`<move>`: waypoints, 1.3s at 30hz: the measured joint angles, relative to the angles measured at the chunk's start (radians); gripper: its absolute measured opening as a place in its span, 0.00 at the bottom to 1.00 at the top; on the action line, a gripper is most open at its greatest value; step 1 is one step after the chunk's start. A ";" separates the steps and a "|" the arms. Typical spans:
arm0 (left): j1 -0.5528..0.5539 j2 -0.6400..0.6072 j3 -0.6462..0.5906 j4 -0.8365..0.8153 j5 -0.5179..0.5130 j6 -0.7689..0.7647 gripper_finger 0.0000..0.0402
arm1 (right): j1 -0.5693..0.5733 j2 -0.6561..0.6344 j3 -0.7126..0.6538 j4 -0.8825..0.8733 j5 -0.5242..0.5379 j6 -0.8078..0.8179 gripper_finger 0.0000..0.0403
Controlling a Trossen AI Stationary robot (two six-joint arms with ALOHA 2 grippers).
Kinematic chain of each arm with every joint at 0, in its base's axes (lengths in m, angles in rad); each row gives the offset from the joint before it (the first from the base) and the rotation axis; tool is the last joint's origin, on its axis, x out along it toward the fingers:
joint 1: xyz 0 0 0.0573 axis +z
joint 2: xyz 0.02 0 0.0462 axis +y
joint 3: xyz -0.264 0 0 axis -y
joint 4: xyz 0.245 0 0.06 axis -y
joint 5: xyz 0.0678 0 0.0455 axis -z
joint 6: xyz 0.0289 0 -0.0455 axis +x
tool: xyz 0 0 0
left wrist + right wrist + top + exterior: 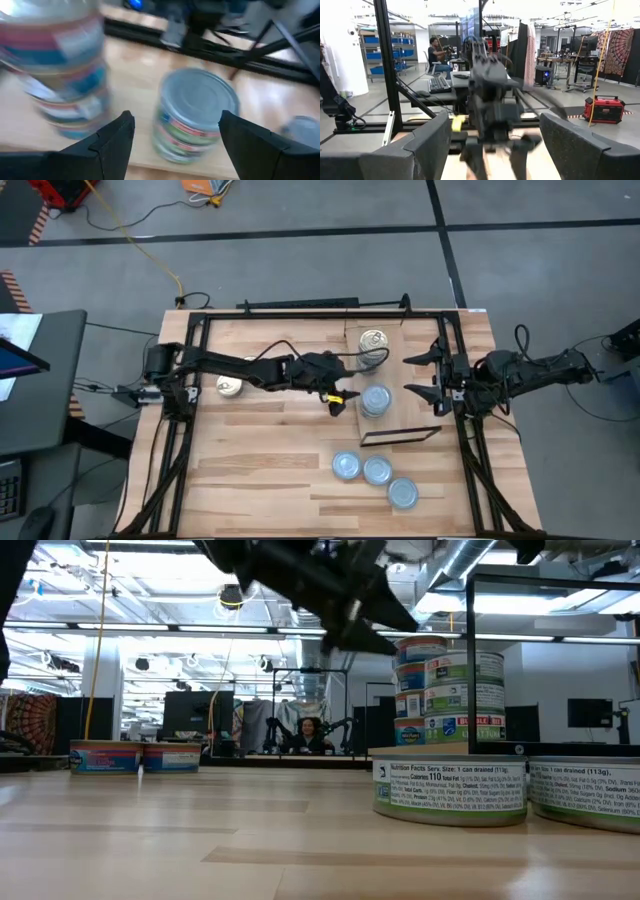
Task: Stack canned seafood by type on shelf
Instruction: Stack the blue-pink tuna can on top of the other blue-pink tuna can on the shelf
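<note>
1. We see the left gripper (338, 404) over the middle of the table (260, 465), just beside the shelf (420, 395).
2. In the left wrist view its two dark fingers (112, 140) are spread wide apart, and nothing is between them.
3. A short stack of blue-top tins (376, 401) stands on the shelf, right in front of that gripper. In the left wrist view this stack (195, 115) shows between the open fingers, a bit farther off.
4. A taller stack of gold-top tins (373, 345) stands on the shelf too, near the blue stack. We cannot count the tins in it for sure.
5. Two gold-top tins sit side by side on the table, close under the left arm (240, 368).
6. Three loose blue-top tins (376, 477) lie near each other on the table, off the shelf, toward the front edge.
7. The right gripper (425, 375) waits at the right side of the shelf. Its fingers (432, 145) are wide open and hold nothing.
8. Far behind the table, a person (436, 50) sits at a desk.
</note>
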 joint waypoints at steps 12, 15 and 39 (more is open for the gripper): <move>-0.170 -0.157 -0.002 -0.773 -0.417 0.054 0.65 | -0.007 0.015 0.000 0.006 0.000 -0.017 0.81; -0.185 -0.153 -0.002 -1.088 -0.524 -0.121 0.65 | -0.020 0.033 0.000 0.026 0.000 -0.016 0.81; -0.063 -0.309 -0.536 -0.925 -0.691 0.004 0.61 | -0.060 0.091 0.000 0.088 0.000 -0.023 0.81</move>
